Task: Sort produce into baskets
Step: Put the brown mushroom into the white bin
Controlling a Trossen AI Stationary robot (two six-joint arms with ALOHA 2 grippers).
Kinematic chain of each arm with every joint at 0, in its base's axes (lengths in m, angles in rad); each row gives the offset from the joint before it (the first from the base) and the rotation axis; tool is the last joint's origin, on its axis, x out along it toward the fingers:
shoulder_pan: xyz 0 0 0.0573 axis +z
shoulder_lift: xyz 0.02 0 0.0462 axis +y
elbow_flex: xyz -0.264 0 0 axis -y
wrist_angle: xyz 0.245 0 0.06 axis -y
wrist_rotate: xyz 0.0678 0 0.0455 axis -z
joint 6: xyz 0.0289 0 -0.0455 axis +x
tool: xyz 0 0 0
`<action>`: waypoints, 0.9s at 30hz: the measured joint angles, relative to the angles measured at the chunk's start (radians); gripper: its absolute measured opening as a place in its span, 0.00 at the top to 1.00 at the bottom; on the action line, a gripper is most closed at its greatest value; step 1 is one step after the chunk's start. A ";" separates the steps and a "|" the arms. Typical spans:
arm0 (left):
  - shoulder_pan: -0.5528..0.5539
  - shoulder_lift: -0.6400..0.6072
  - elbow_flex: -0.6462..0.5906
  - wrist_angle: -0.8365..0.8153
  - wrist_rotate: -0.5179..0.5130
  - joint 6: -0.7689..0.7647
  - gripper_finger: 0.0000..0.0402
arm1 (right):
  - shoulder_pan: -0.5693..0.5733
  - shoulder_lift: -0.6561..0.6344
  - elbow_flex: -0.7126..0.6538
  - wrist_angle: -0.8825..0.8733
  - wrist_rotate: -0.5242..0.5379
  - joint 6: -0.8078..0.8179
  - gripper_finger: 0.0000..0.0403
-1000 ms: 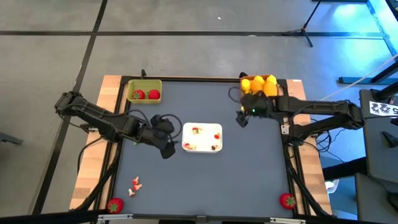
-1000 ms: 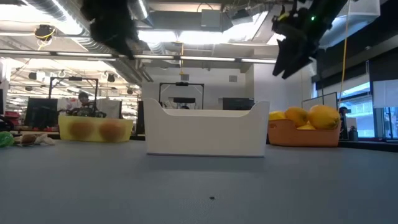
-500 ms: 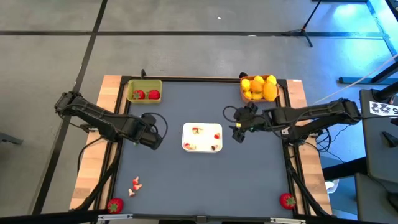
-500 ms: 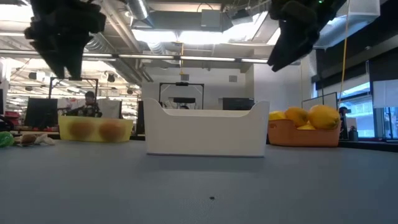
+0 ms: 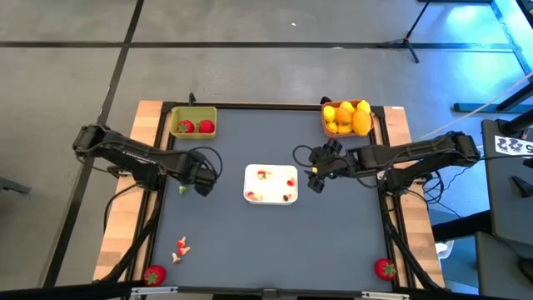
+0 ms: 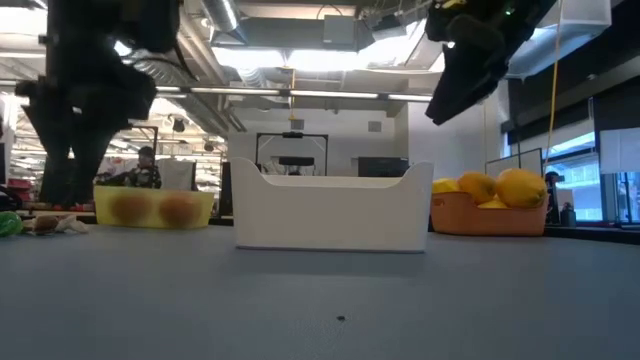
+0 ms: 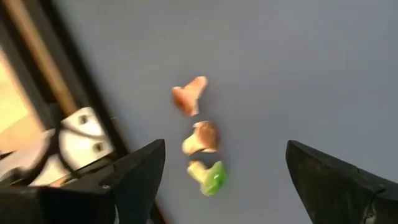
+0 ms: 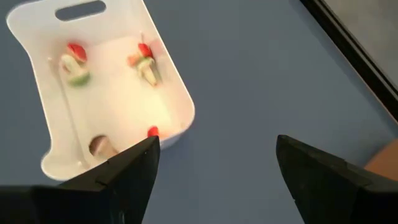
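Note:
The yellow-green basket point(image 5: 193, 123) at the far left holds two red strawberries point(image 5: 196, 127). The orange basket point(image 5: 348, 117) at the far right is full of yellow and orange fruits point(image 6: 500, 187). One strawberry point(image 5: 153, 274) lies at the near left corner and another strawberry point(image 5: 384, 268) at the near right corner. My left gripper point(image 5: 195, 182) is open and empty, left of the white tray point(image 5: 271, 184). My right gripper point(image 5: 316, 180) is open and empty, just right of the tray, which shows in its wrist view point(image 8: 118, 87).
The white tray holds several small scraps point(image 8: 146, 62). More small pink and green scraps point(image 7: 200, 138) lie on the mat ahead of my left gripper, near the left rail; they also show in the high view point(image 5: 181, 247). Bare mat point(image 5: 283, 242) lies between the tray and the near edge.
My left gripper has gone toward the table's left edge, away from the tray, and come lower. My right gripper has gone from beside the orange basket toward the near edge and now stands beside the tray's right end.

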 joint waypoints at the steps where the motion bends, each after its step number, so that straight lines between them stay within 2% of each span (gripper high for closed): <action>1: 0.013 0.000 -0.016 0.030 0.010 0.019 0.19 | 0.000 0.003 0.001 0.007 -0.001 0.000 0.21; 7: 0.090 0.000 -0.112 0.141 0.052 0.084 0.27 | 0.000 0.008 0.000 0.008 -0.004 0.000 0.21; 15: 0.128 0.000 -0.208 0.261 0.128 0.125 0.35 | 0.000 0.008 0.000 0.011 -0.004 0.000 0.21; 22: 0.132 0.000 -0.254 0.279 0.148 0.126 0.43 | 0.000 0.008 0.000 0.012 -0.012 0.000 0.21; 27: 0.132 0.000 -0.255 0.297 0.148 0.144 0.53 | 0.000 0.008 0.000 0.012 -0.034 0.008 0.21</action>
